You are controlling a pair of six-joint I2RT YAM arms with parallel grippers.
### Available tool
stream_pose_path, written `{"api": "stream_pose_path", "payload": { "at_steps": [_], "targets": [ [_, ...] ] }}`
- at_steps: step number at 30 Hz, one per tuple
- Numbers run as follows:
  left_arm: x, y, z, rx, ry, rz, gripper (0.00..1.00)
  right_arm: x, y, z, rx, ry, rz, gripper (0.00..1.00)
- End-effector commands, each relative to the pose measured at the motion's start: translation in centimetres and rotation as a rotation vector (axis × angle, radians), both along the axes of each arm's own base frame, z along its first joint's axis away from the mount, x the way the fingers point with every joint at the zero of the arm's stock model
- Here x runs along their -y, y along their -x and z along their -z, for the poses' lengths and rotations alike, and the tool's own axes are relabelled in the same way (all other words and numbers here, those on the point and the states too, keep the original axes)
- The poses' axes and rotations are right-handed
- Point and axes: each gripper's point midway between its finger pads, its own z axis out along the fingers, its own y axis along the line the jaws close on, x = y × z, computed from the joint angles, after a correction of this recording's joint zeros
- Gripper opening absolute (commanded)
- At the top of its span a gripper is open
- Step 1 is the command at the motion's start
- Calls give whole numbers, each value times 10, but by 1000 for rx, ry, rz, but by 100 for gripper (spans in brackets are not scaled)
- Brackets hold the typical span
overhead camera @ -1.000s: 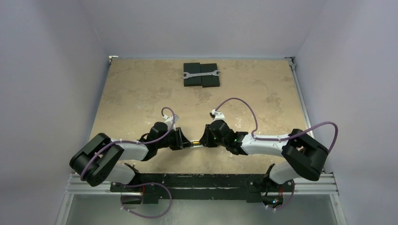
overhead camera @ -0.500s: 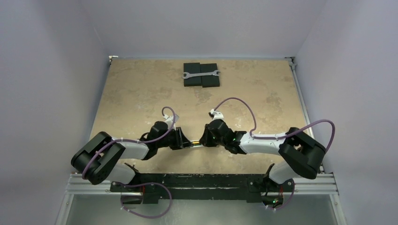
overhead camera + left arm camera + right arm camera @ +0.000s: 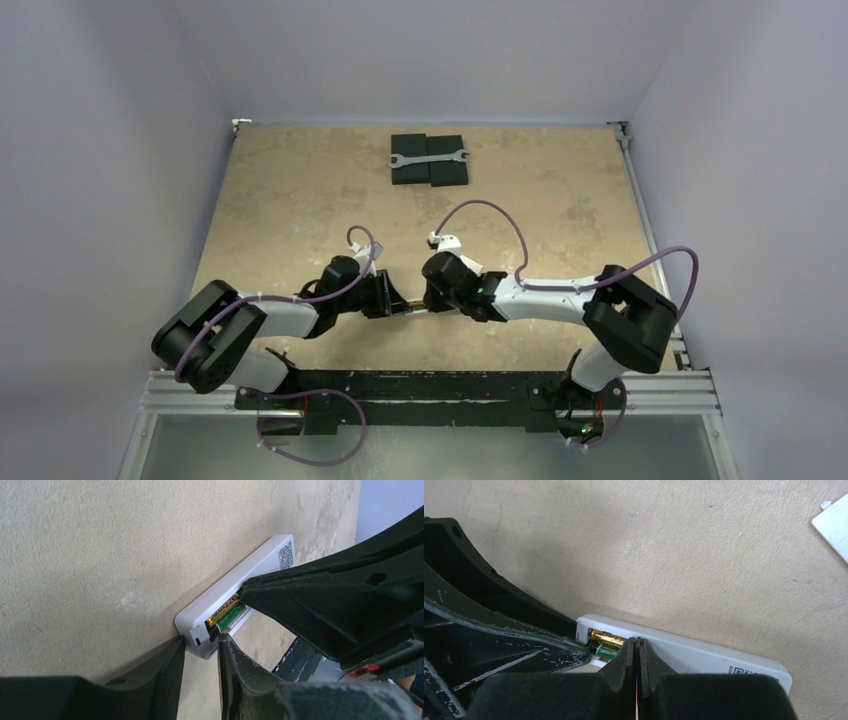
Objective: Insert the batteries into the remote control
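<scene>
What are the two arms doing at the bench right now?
Both arms are on the remote, which lies on the table with its back open. The two batteries, one gold and one green, sit side by side inside it. The right gripper is shut, its tip down at the batteries as if pressing them home. The left gripper brackets the remote's battery end; whether it clamps is unclear. The cover lies apart, not yet fitted.

Gold and green batteries [image 3: 226, 612] side by side inside white remote control [image 3: 240, 572]
</scene>
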Motion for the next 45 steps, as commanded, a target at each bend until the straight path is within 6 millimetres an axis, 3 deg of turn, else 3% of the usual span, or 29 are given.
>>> {"api": "stream_pose_path", "payload": {
  "at_steps": [1, 16, 29, 33, 41, 45],
  "targets": [
    [10, -9, -10, 50, 3, 32, 30, 3, 12, 17, -14, 144, -52, 0],
    [7, -16, -17, 61, -18, 4, 36, 0, 23, 23, 35, 368, -94, 0],
    [-10, -21, -20, 96, -115, -43, 40, -11, 13, -16, 94, 308, -50, 5],
    [-13, -23, -24, 109, -133, -53, 42, -14, 11, -36, 117, 258, -42, 10],
    [-8, -30, -39, 146, -125, -37, 43, -9, 15, -61, 136, 177, -26, 14],
    [-3, -38, -48, 169, -118, -31, 42, 0, 19, -63, 137, 152, -18, 15]
  ]
}}
